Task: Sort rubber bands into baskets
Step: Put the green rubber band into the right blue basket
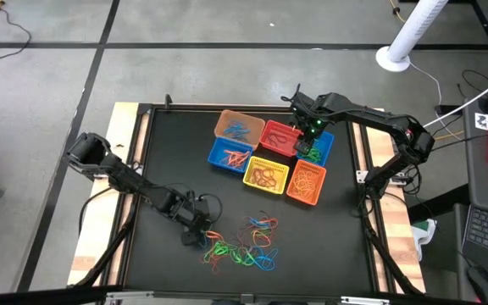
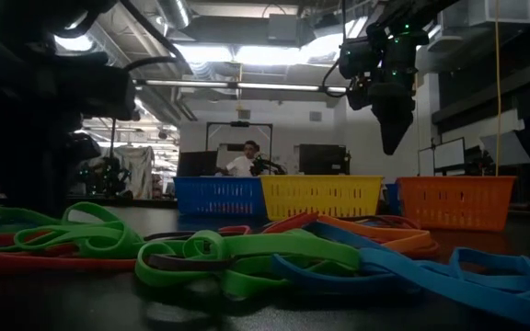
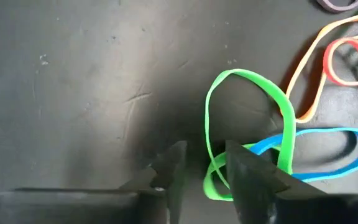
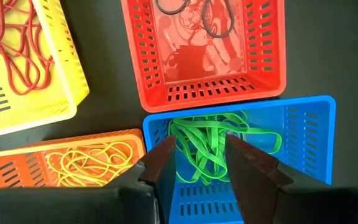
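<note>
The two dark fingers (image 3: 173,174) of the left gripper (image 1: 195,227) are set down on the black table (image 1: 176,152), with a small gap between them. A thin green rubber band (image 3: 244,127) lies in that gap, but it cannot be told if it is pinched yet. A thin blue rubber band (image 3: 328,152) lies under the green one, and an orange rubber band (image 3: 306,68) and a red rubber band (image 3: 347,62) lie just beside them. This gripper is seen at the left side of a loose pile of coloured rubber bands (image 1: 244,246) near the front edge of the table.

The fingers (image 4: 247,162) of the right gripper (image 1: 308,140) are spread apart and nothing is held between them. They hang above a small blue plastic basket with holes in its sides (image 4: 309,143), where a bunch of green rubber bands (image 4: 210,143) is lying. Just to the left of it a red plastic basket (image 4: 266,56) is seen with dark bands inside. Beside these, a yellow plastic basket (image 4: 48,93) holds red bands, and an orange plastic basket (image 4: 17,168) holds yellow bands. A second blue basket (image 1: 227,155) and a tan-orange basket (image 1: 238,125) sit with them. All six baskets are grouped close together near the middle of the table, toward its back edge.
</note>
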